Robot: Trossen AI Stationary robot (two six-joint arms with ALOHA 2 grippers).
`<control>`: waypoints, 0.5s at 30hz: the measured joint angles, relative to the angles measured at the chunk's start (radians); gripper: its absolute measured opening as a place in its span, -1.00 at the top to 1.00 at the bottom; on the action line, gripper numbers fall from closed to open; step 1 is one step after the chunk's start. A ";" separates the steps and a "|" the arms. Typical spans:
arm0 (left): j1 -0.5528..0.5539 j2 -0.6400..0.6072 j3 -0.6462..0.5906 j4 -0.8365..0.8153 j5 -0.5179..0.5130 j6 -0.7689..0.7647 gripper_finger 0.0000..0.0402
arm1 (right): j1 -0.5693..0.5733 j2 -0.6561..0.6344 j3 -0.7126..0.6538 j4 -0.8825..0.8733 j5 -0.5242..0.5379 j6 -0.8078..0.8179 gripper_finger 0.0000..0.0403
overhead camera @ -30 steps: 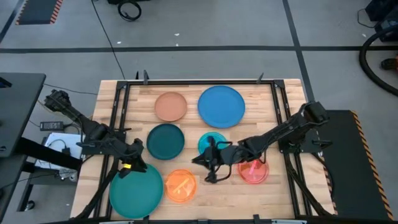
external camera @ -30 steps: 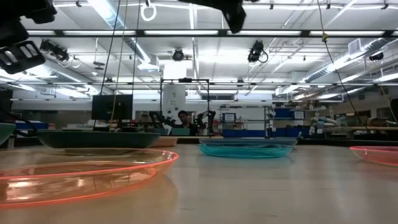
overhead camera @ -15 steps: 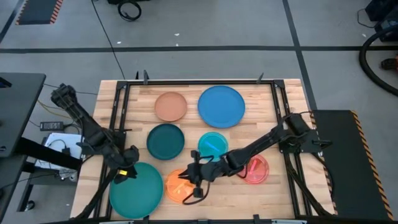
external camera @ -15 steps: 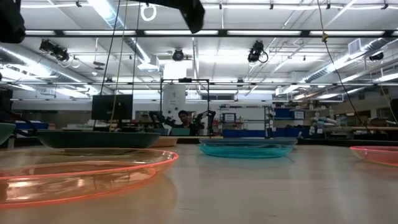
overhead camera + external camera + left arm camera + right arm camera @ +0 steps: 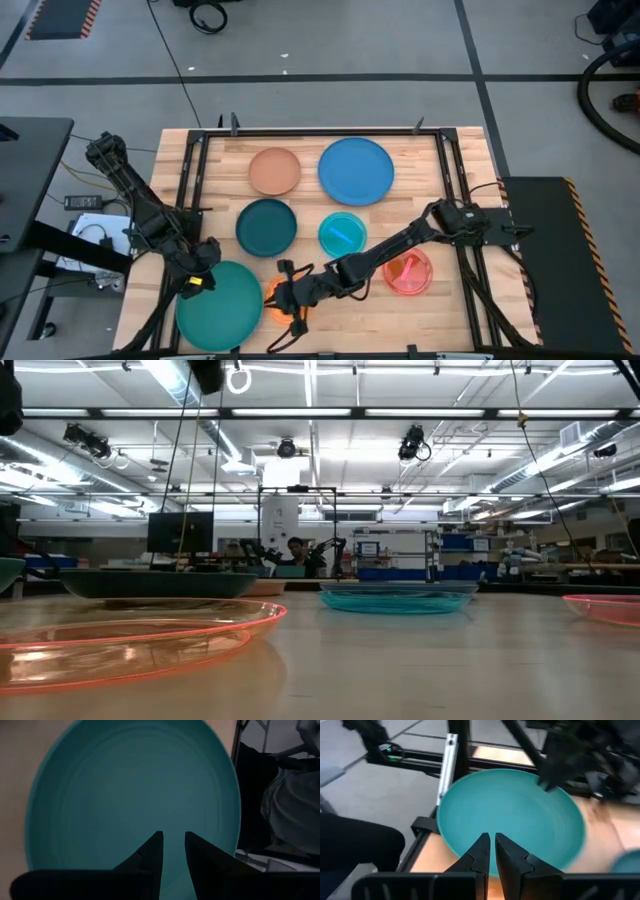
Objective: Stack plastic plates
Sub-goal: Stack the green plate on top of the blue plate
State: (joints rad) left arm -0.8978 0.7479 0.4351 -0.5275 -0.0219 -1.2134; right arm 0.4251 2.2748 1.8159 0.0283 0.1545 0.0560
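1. High view: plates spread singly on table (image 5: 460, 160). Right gripper (image 5: 285, 300) over orange plate (image 5: 272, 296); left gripper (image 5: 193, 275) at rim of teal-green plate (image 5: 218, 305).
2. Low view: orange plate nearest, cyan plate (image 5: 396, 600) behind.
3. Left wrist view: fingers narrowly parted, empty, above teal-green plate.
4. Right wrist view: fingers nearly together, grasping nothing.

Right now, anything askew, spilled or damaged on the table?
Nothing stands out. All seven plates lie flat and apart, none stacked yet. The right gripper hangs over the orange plate, reaching toward the green plate; the left gripper is at that plate's edge.
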 joint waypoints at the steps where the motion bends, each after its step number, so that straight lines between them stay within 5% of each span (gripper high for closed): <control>1: 0.000 0.001 0.000 0.003 0.000 -0.002 0.57 | 0.000 0.017 0.020 -0.003 -0.012 -0.013 0.81; 15: 0.000 0.018 0.000 0.007 -0.001 -0.007 0.57 | -0.007 0.260 0.290 -0.004 -0.115 -0.113 0.81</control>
State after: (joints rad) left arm -0.8974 0.7658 0.4347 -0.5209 -0.0228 -1.2205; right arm 0.4179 2.5345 2.1061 0.0243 0.0394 -0.0571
